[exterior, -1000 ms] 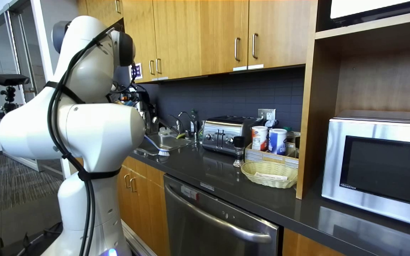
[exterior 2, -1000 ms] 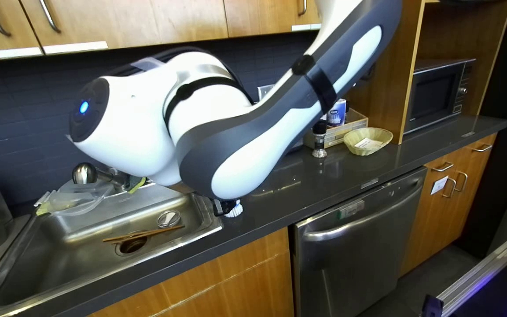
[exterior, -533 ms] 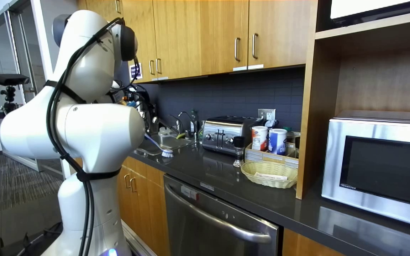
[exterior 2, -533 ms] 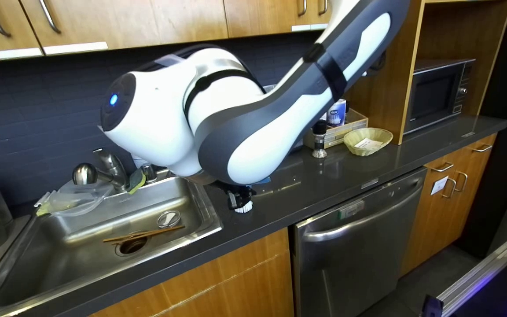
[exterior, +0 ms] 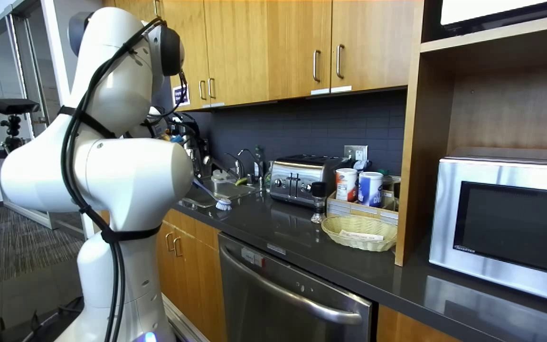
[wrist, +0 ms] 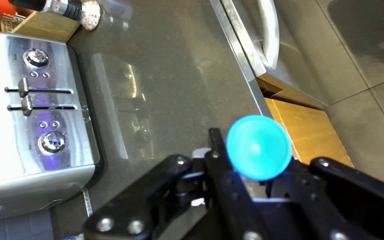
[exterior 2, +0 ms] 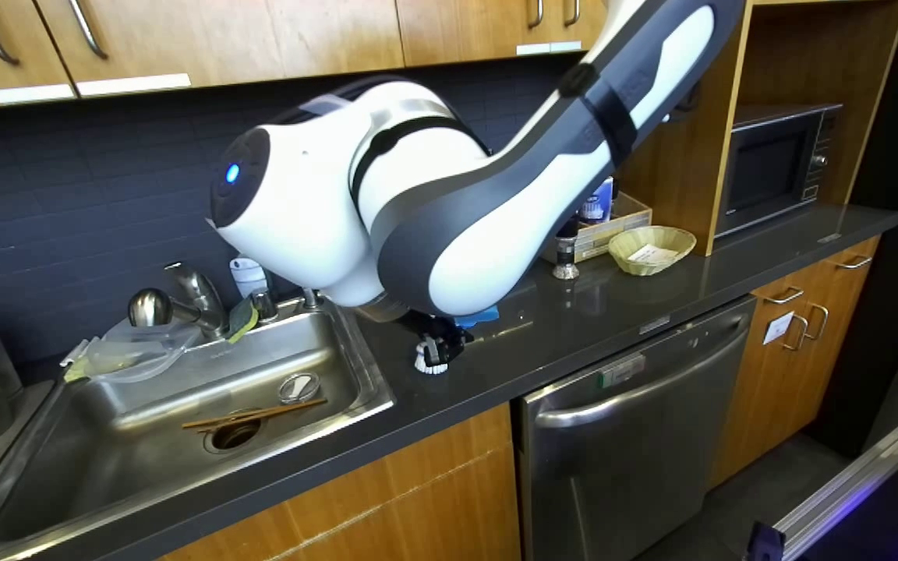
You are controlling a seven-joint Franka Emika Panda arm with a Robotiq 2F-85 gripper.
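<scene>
The gripper (exterior 2: 447, 347) is clenched on a white-bristled brush (exterior 2: 427, 365), low over the counter (exterior 2: 496, 354); whether it touches, I cannot tell. In an exterior view the sink (exterior 2: 145, 413) lies at nine o'clock from it. In the wrist view, toward ten, an orange-red container (wrist: 8, 8) reads "ar". In an exterior view, at three, the microwave (exterior: 511, 218) says "INVERTER".

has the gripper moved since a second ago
Yes: in an exterior view the gripper has shifted away from the sink, along the counter toward the dishwasher.
</scene>
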